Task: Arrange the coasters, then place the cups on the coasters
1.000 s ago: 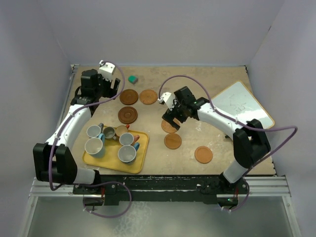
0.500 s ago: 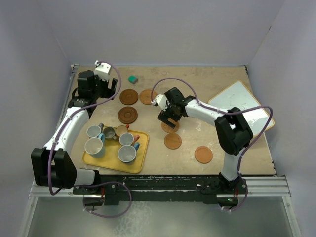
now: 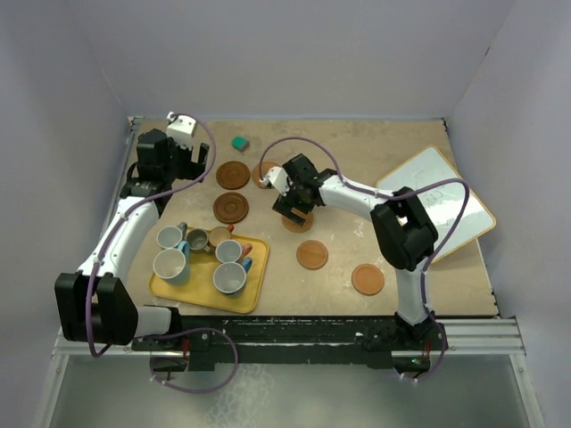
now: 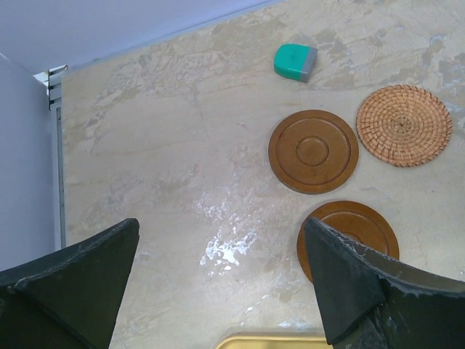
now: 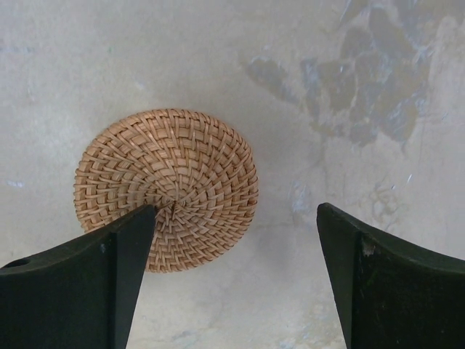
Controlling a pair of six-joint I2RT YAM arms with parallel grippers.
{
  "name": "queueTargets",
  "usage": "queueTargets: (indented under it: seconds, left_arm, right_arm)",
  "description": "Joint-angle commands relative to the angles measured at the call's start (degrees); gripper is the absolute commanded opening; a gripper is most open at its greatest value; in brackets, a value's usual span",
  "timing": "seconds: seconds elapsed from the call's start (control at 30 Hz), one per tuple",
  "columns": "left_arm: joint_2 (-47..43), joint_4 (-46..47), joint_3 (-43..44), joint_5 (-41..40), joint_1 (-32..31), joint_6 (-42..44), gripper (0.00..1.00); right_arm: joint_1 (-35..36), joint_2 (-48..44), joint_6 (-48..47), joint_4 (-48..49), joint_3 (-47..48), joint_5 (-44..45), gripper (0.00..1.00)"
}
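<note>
Beige tabletop: you have six coasters (image 3: 312,255) lying loose mid-table and six cups (image 3: 230,278) on the yellow tray (image 3: 253,296), near left. Your left gripper (image 4: 221,233) and right gripper (image 5: 236,214) both gape, holding nothing.

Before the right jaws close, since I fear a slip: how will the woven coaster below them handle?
The woven coaster looks like coiled rattan: probably light and slightly flexible. Lying flat, it may slide when pushed rather than tip or roll.

cups (image 3: 230,278) on tray (image 3: 256,290), coasters (image 3: 232,208) behind/R
</note>
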Motion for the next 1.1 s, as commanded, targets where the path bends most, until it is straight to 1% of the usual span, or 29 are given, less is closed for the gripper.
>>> queueTargets:
  seconds: [0.0,0.4,0.77,0.93,1.07]
  left_arm:
    - [-2.25,1.99,-0.25,-1.32,0.81,0.06,0.92]
    - [-3.38,1.74,-0.46,-2.05,1.41,0.34,0.92]
    - [-3.51,1.67,-0.85,-1.85,1.68,0.44,0.92]
    - [-3.54,1.99,-1.12,-1.85,1.72,0.47,0.92]
    - [-3.37,2.06,-1.2,-1.85,1.79,0.53,0.92]
  right_arm:
    - [1.27,3.28,0.56,1.46,4.35,0.98,0.94]
    - [3.79,10.9,3.12,1.68,14.67,1.04,0.94]
    - [5.0,15.89,4.36,0.49,22.2,0.6,0.94]
    - [5.31,17.22,4.9,-0.27,24.12,0.4,0.94]
    - [5.36,15.29,4.87,-1.18,22.86,0.48,0.94]
